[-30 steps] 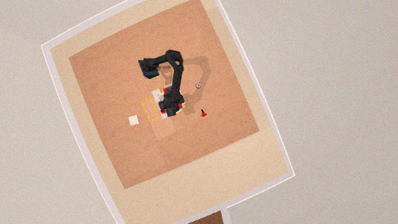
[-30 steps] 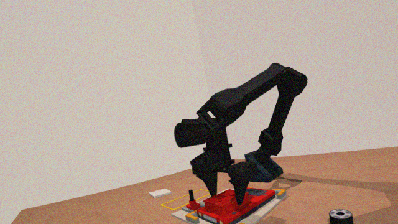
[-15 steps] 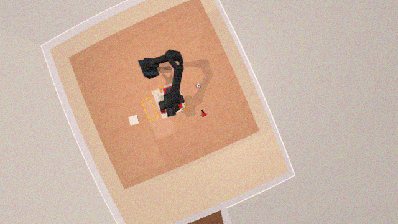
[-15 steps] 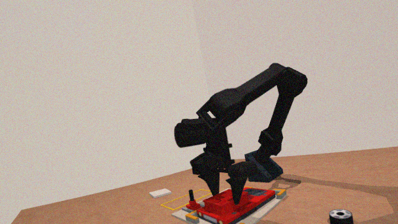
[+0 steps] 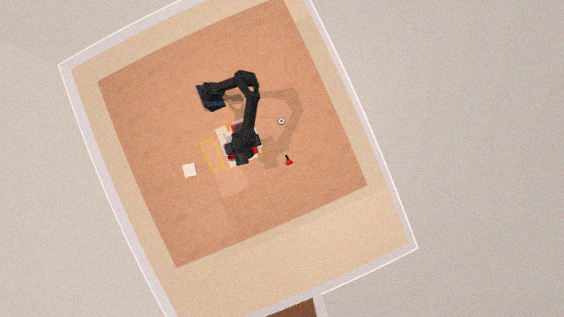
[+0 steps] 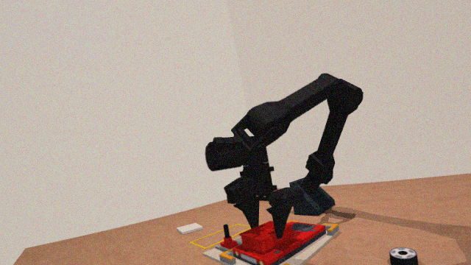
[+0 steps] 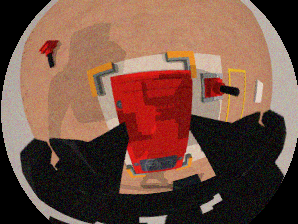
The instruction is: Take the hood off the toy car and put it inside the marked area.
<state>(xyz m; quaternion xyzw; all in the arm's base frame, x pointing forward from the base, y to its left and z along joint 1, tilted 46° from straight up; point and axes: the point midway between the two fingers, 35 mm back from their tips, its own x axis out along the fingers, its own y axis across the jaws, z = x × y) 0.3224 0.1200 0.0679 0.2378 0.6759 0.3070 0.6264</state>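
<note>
The red toy car (image 5: 256, 151) (image 6: 316, 232) (image 7: 160, 164) sits on a pale base with orange corner brackets. Its red hood (image 6: 257, 239) (image 7: 150, 117) is on the car. My gripper (image 6: 267, 232) (image 7: 158, 121) points down over the car and is shut on the hood, one finger on each side, fairly wide apart. The arm hides the fingertips and most of the car in the top view. The marked area (image 5: 206, 157) (image 6: 213, 233) (image 7: 245, 95) is a yellow outlined rectangle on the table beside the base.
A red block with a black peg (image 6: 229, 241) (image 7: 215, 87) stands on the base beside the car. A similar red piece (image 5: 288, 161) (image 7: 49, 48) lies on the table across the car. A wheel (image 5: 281, 121) (image 6: 403, 254) and a white tile (image 5: 189, 170) (image 6: 189, 228) (image 7: 258, 91) are on the table.
</note>
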